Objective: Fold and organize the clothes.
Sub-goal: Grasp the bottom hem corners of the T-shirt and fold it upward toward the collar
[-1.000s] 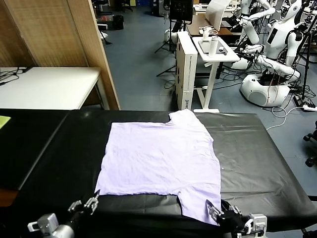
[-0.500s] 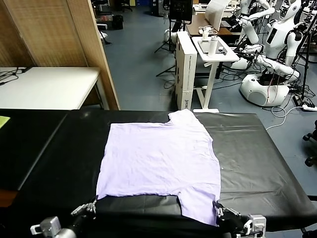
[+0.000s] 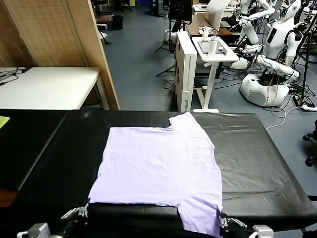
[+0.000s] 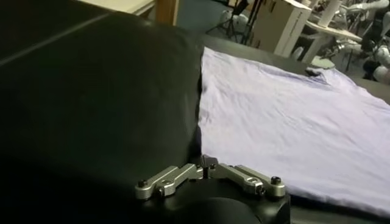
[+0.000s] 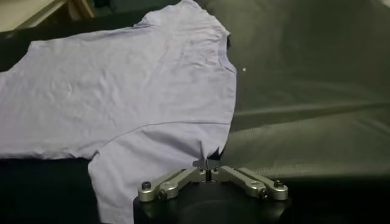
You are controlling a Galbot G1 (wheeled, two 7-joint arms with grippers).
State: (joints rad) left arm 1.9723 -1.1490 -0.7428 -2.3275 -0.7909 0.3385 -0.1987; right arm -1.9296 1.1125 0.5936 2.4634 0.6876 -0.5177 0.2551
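The clothes are one light lavender T-shirt [image 3: 158,163] spread flat on the black table [image 3: 257,163], plain side up, one sleeve at the far edge and one at the near right. My left gripper [image 3: 83,210] is at the table's near edge, shut on the shirt's near-left hem corner; the left wrist view shows the jaws [image 4: 205,164] closed where the shirt [image 4: 286,128] ends. At the near right, the right gripper [image 3: 221,221] is shut on the near sleeve's right edge. In the right wrist view a pinch of fabric stands between the closed tips [image 5: 207,163] below the shirt [image 5: 122,91].
A white table [image 3: 44,87] and a wooden partition [image 3: 94,49] stand at the far left. Beyond the black table are a white cart [image 3: 208,49] and other robots [image 3: 277,39]. Bare black surface lies on both sides of the shirt.
Both grippers have drawn back toward the near edge. The shirt's near hem and sleeve have slid toward me with them. The left gripper has closed.
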